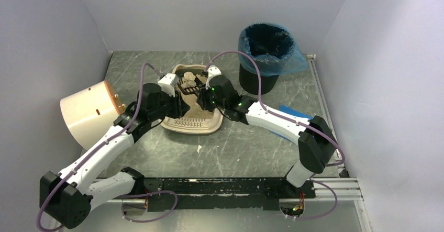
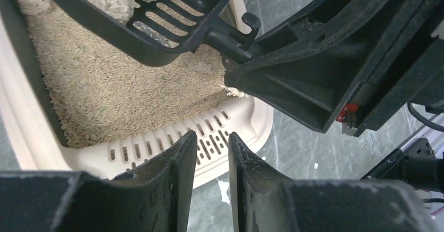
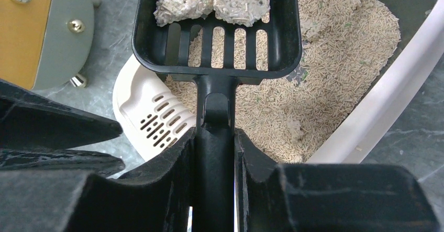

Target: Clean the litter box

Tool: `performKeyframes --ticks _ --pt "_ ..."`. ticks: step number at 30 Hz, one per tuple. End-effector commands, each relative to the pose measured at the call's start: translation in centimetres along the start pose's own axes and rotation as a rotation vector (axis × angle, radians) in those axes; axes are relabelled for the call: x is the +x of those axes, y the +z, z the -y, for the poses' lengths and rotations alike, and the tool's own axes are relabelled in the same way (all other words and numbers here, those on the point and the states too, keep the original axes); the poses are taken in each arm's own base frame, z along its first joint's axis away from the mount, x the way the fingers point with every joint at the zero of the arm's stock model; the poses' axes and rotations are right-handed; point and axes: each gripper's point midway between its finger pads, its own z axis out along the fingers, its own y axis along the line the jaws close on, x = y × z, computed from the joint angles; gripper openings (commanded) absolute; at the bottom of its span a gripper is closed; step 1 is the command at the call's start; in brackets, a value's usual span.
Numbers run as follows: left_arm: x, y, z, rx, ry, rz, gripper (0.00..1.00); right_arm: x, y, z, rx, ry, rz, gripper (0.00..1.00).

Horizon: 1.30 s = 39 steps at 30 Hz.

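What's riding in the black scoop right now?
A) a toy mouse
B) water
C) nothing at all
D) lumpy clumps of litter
D: pale, lumpy clumps sit in the black scoop, which the right gripper holds by its handle above the litter box.

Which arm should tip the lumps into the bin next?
Probably the right. The right gripper is shut on the scoop with lumps in it, and the bin stands on its side. The left gripper is closing well above the litter box lip.
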Motion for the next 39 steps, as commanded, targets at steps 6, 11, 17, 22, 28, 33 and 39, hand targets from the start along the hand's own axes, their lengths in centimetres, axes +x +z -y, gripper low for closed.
performKeyframes --ticks 6,11,17,22,28,33,39 --pt "-2.3 0.8 3.2 0.120 -0.110 0.048 0.32 -2.9 -1.6 -0.8 -0.041 -0.003 0.089 0.00" --pt "-2.2 1.5 3.4 0.127 -0.136 0.045 0.32 -2.9 -1.8 -1.2 -0.060 0.000 0.091 0.00" --pt "-1.9 2.1 3.6 0.121 -0.156 0.042 0.31 -2.6 -1.8 -1.3 -0.068 -0.002 0.086 0.00" --pt "-1.4 2.4 3.2 0.100 -0.157 0.052 0.31 -2.7 -2.1 -1.3 -0.076 0.000 0.095 0.00" --pt "-0.9 3.0 2.4 0.054 -0.151 0.041 0.29 -2.6 -2.3 -1.6 -0.090 -0.001 0.097 0.00" --pt "-0.4 3.3 2.3 0.050 -0.150 0.030 0.29 -2.5 -2.5 -1.4 -0.087 0.006 0.101 0.00" --pt "1.1 3.8 1.0 -0.036 -0.135 -0.035 0.28 -2.5 -2.7 -1.0 -0.070 0.004 0.107 0.00"
